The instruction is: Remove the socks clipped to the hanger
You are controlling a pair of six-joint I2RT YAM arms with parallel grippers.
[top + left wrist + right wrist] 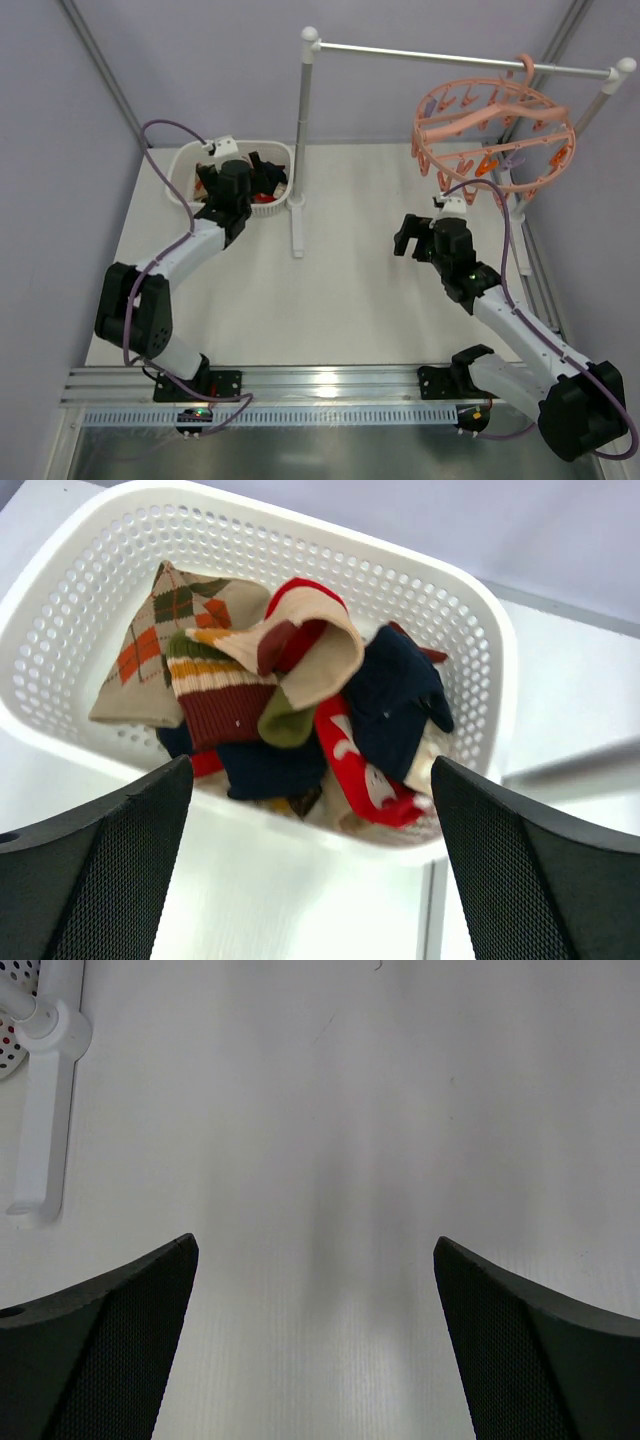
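Several socks (290, 690) lie heaped in a white perforated basket (470, 630): a tan argyle one (150, 645), an olive-and-red striped one (215, 685), a navy one (400, 705) and a red one (355, 765). My left gripper (310, 775) is open and empty just above the basket's near rim; in the top view it (222, 168) hangs over the basket (180, 175). The salmon-pink ring hanger (495, 135) hangs from the rail at the back right; I see no sock on its pegs. My right gripper (408, 240) is open and empty over bare table (320, 1110), below and left of the hanger.
A white rail stand has a post (300, 150) beside the basket and a bar (460, 58) across the back. Its foot (40, 1110) shows at the left of the right wrist view. Grey walls close in the table on three sides.
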